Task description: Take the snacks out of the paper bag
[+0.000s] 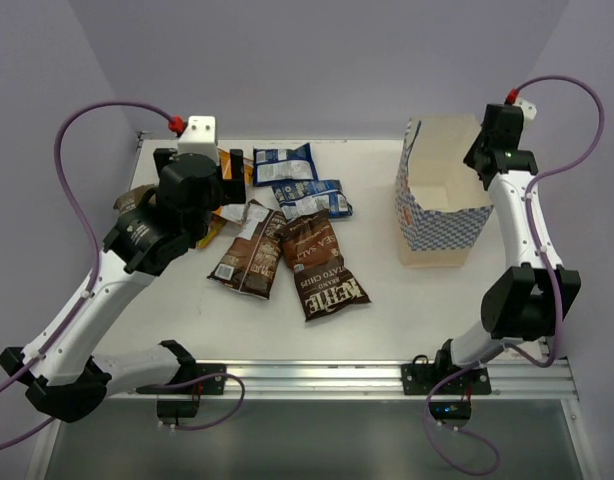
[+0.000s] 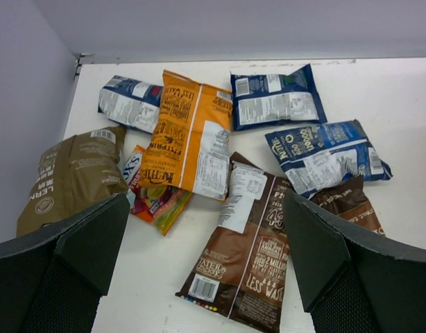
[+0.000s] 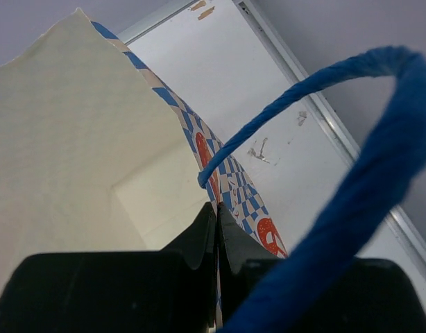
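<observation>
paper bag rim pinched between closed right gripper; left gripper wide open, empty, above snacks; bag looks emptied, release next.

Left arm: base well to the near-left of the paper bag, link slanting up and away to a bent wrist. Left gripper sits well left of the bag and looks down and away, jaws spread wide with nothing between the fingers.

Right arm: base just near-right of the bag, elbow folded beside its right near corner, forearm running along its right side. Right gripper is at the bag's right rim, jaws pinched tight on the wall's top edge.
</observation>
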Controlling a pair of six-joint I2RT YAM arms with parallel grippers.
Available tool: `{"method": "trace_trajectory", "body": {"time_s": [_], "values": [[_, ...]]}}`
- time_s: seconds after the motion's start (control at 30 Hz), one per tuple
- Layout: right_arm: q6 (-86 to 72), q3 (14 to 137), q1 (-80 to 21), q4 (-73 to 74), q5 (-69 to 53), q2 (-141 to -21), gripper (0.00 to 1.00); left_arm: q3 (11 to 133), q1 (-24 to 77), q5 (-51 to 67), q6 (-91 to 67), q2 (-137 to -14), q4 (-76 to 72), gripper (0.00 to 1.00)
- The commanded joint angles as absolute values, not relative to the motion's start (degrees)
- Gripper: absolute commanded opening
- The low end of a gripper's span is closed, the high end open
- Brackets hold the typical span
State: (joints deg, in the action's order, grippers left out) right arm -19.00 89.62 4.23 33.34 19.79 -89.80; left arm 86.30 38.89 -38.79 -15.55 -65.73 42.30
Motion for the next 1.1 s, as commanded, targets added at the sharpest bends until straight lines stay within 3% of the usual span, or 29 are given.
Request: {"method": "trace_trajectory", "body": {"time_s": [0.0,0.5,0.7,0.73,0.83,0.93,1.07], "values": [[-25.8,95.2,4.8,31.7,16.1,-92.7,0.0,84.1,38.2,-41.2,-16.6,-63.0,42.6,1.0],[-35.0,114.2,5.1,32.2,16.3,-107.6,0.03,82.4,37.2,-41.7,-15.5,-62.0,41.9,1.0],[-31.9,115.1,5.5,33.7,13.9,-109.9,0.37,82.5,36.9,-41.6,-15.4,-61.7,42.0,1.0],[-31.2,115.1,5.6,33.8,13.4,-109.8,0.49,82.6,36.9,-41.5,-15.4,-61.6,42.0,1.0],[-28.4,115.7,5.6,35.2,12.7,-109.1,0.72,83.1,36.8,-41.0,-15.4,-61.5,42.1,1.0],[-25.9,115.3,5.6,36.6,13.5,-107.3,0.87,83.0,36.8,-40.3,-15.6,-61.4,42.2,1.0],[-23.0,114.3,5.5,38.5,15.9,-104.9,0.97,82.8,36.8,-39.7,-16.1,-61.0,42.4,1.0]]}}
